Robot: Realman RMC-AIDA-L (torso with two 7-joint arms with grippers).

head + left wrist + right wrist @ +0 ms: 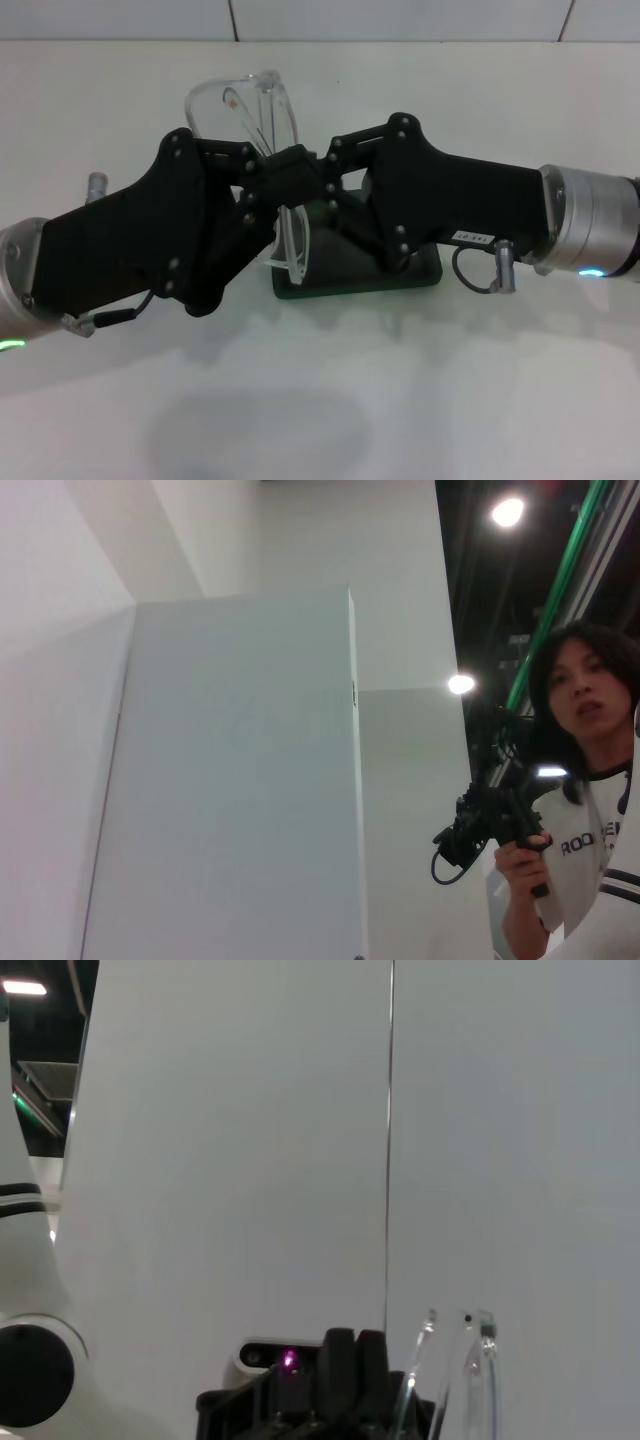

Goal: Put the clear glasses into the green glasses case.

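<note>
clear glasses (245, 110), dark green case (400, 275)

I see the glasses (245, 105) as clear glossy plastic, both grippers as matt black, the table (420, 400) smooth white, and the case (410, 272) matt dark green.

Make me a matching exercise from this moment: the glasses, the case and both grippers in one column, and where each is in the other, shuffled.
Things:
1. clear glasses
2. green glasses case
3. left gripper
4. right gripper

Places:
A. on the white table, mostly hidden under the arms
B. reaching in from the left of the head view
C. lifted between the two grippers, above the case
D. reaching in from the right of the head view

Pairs: 1-C, 2-A, 3-B, 4-D
</note>
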